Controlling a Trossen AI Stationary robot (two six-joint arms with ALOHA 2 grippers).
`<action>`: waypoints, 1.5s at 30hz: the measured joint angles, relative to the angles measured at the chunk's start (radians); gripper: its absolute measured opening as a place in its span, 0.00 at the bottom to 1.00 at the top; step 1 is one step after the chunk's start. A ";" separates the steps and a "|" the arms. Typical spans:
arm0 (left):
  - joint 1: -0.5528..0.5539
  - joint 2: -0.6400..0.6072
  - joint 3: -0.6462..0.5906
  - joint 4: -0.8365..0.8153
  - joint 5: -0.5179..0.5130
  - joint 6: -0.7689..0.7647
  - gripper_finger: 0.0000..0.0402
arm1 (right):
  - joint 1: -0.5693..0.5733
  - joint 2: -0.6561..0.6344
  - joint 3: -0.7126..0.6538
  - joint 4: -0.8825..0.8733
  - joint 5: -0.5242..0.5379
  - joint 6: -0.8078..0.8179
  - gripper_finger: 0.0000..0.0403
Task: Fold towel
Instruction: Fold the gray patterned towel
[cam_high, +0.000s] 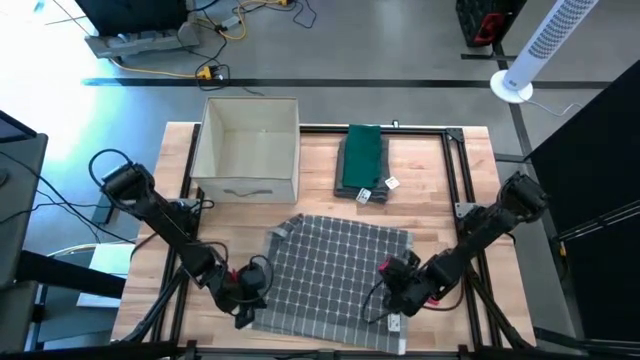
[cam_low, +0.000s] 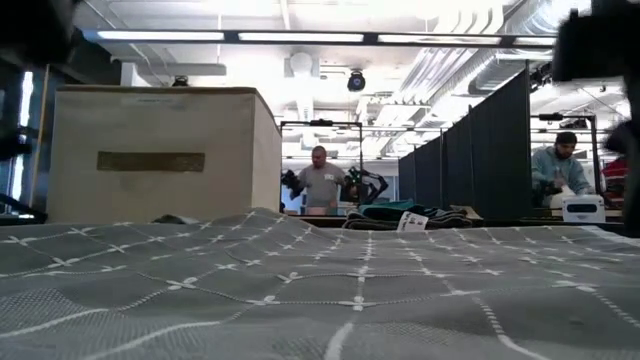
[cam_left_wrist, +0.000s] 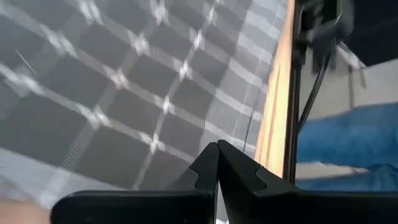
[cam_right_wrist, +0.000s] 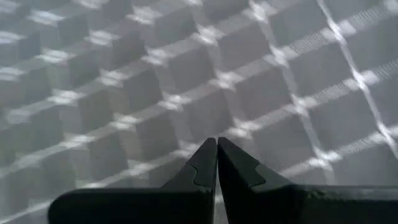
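1. The grey checked towel lies spread flat on the wooden table, at the near edge between both arms, with one far corner slightly rumpled just in front of the beige fabric bin. A folded green cloth sits beyond it, apart from it.

2. The left gripper sits low at the towel's near-left corner. In the left wrist view its fingers are pressed together, tips meeting over the checked fabric near the table edge. I cannot tell whether cloth is pinched between them.

3. The right gripper sits at the near-right corner beside a white tag. Its fingers are likewise closed tip to tip directly above the fabric; whether they hold any cloth is not visible.

4. My judgement: the step in hand is securing both near corners for the first fold, carrying the near edge over to the far edge.

5. To do it well, I would confirm each grip has a single layer of cloth before lifting, then raise both arms together at equal height so the edge stays straight.

6. I would keep the spacing between grippers constant; drawing them inward would sag the middle, and pulling apart could strip a corner loose.

7. I would lay the edge down short of the bin, aligning corners with the far ones, and check the rumpled far corner does not bunch underneath.
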 joint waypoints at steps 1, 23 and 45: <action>0.006 -0.023 0.018 -0.064 -0.039 0.029 0.00 | -0.004 -0.001 0.025 0.003 0.003 -0.038 0.00; 0.005 0.185 0.018 -0.030 -0.165 -0.092 0.00 | -0.140 -0.018 0.225 -0.082 0.056 -0.435 0.00; 0.104 -0.051 0.129 -0.623 -0.231 -0.047 0.01 | -0.097 0.142 0.225 0.056 -0.062 -0.322 0.01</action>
